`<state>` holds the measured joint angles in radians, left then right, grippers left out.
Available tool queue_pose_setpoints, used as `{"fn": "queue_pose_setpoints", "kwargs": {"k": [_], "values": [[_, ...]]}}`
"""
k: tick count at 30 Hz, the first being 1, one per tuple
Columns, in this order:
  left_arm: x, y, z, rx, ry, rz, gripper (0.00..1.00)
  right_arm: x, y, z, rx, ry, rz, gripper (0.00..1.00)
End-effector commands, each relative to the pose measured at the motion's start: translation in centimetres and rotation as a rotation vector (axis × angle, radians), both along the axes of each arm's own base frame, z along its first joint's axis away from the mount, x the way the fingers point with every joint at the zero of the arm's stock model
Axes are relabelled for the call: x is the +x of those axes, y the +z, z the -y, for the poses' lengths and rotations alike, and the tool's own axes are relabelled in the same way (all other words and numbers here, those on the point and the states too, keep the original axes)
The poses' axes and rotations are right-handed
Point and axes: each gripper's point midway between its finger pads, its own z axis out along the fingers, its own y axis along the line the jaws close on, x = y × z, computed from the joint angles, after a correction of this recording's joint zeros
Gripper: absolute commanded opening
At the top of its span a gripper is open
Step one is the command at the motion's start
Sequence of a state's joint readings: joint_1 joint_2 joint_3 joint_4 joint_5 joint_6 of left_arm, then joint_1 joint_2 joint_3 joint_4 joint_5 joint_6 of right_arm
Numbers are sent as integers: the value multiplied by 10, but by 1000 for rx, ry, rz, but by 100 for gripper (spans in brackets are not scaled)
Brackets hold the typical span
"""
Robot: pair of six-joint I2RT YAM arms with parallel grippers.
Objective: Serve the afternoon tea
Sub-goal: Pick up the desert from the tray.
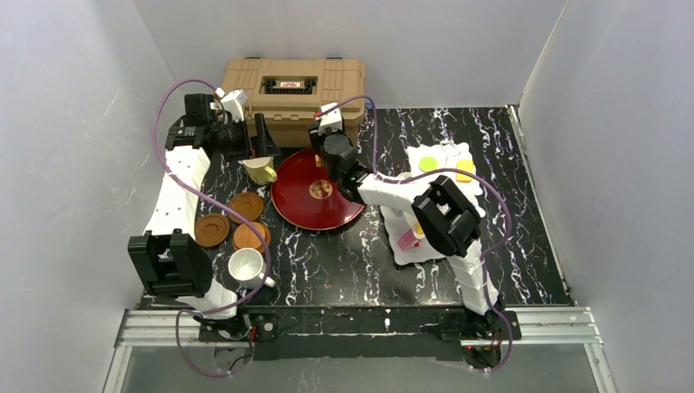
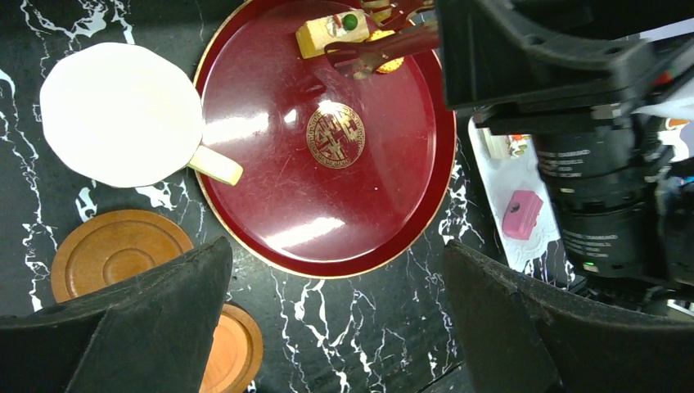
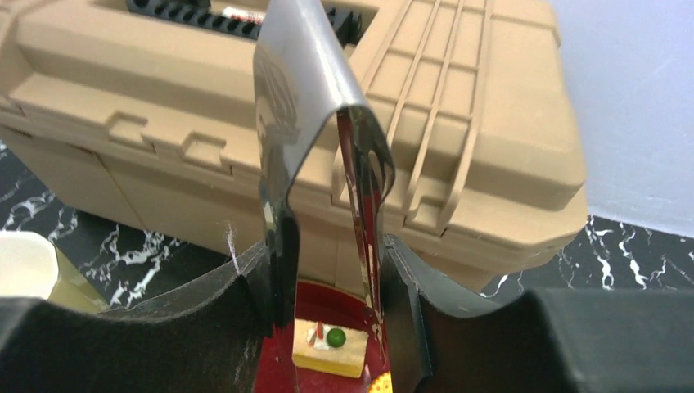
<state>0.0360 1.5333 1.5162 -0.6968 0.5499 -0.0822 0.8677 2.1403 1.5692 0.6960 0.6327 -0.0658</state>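
Right tool [image 3: 326, 304] clamps the metal tongs [image 3: 315, 155], tong arms part-spread. Left tool [image 2: 335, 327] gapes wide, holding nothing, above the red tray [image 2: 327, 213]. Yellow cake [image 3: 331, 347] with a green dot sits on the tray's far side between the tong tips, possibly touching one. Keep tips square to the cake's sides, level with the tray, and rise straight so it doesn't drag or tip. White tiered stand [image 1: 442, 164] is on the surface right of the tray.

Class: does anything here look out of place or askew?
Yes. The three saucers lie bare, while the white mug and the pale-yellow mug stand on the table beside them. A yellow cake sits on the red tray.
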Motion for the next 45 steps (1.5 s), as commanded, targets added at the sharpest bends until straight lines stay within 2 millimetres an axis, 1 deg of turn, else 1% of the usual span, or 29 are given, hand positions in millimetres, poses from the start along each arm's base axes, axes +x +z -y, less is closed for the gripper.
{"fn": "queue_pose_setpoints", "kwargs": {"k": [1, 6, 12, 14, 17, 20, 27, 30, 35, 37, 39, 41, 45], "values": [[-1, 15, 1, -20, -19, 26, 98, 5, 26, -4, 92, -22, 67, 54], [-4, 15, 4, -31, -48, 26, 98, 8, 20, -4, 83, -27, 78, 55], [-5, 14, 6, -38, -63, 21, 98, 3, 13, 0, 51, -18, 90, 58], [-5, 14, 6, -41, -66, 21, 98, 5, 8, 0, 39, -13, 89, 58], [-4, 15, 7, -45, -68, 20, 98, 7, 4, -3, 49, 23, 83, 59], [-4, 16, 6, -42, -71, 22, 98, 8, 0, -11, 57, 78, 73, 58], [-4, 11, 5, -33, -66, 9, 98, 1, -1, -30, 77, 182, 55, 55], [-4, 11, 4, -29, -64, 10, 98, -9, -1, -33, 93, 212, 41, 52], [-3, 12, 2, -27, -60, 15, 98, -40, -1, -39, 68, 227, 43, 45], [-4, 13, 2, -29, -62, 19, 98, -55, 4, -40, 68, 225, 52, 44], [-5, 13, 2, -34, -63, 15, 98, -64, 7, -37, 68, 209, 56, 45], [-6, 13, 2, -36, -64, 16, 98, -66, 9, -35, 68, 200, 58, 46], [-6, 14, 2, -40, -64, 18, 98, -58, 16, -34, 69, 172, 62, 46]]}}
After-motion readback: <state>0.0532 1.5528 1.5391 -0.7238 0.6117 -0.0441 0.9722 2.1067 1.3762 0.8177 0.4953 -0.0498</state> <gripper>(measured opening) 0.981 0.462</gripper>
